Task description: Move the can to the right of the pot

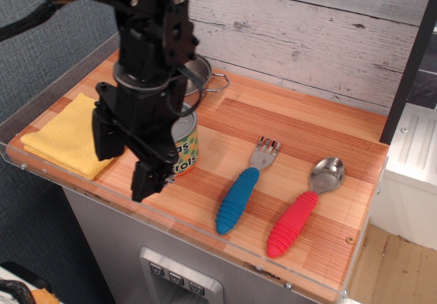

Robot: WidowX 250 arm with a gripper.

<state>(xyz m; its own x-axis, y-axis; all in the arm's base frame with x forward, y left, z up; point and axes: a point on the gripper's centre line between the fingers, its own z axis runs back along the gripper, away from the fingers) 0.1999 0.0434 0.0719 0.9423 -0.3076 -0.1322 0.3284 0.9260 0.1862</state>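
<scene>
- I see the can (186, 148) standing upright on the wooden counter (300, 133), its long axis vertical, label facing the front edge.
- The pot (201, 72) sits just behind it, mostly hidden by the arm.
- My gripper (127, 159) hangs left of the can, fingers spread apart, holding nothing.
- The yellow cloth (58, 136) lies further left.

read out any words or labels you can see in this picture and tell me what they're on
"as" on the can label, upper line, cut off by the pincer in front.
"rots" or similar below it, partly blurred and hidden.
No other text can be read on the pot, cloth, fork or spoon.
</scene>
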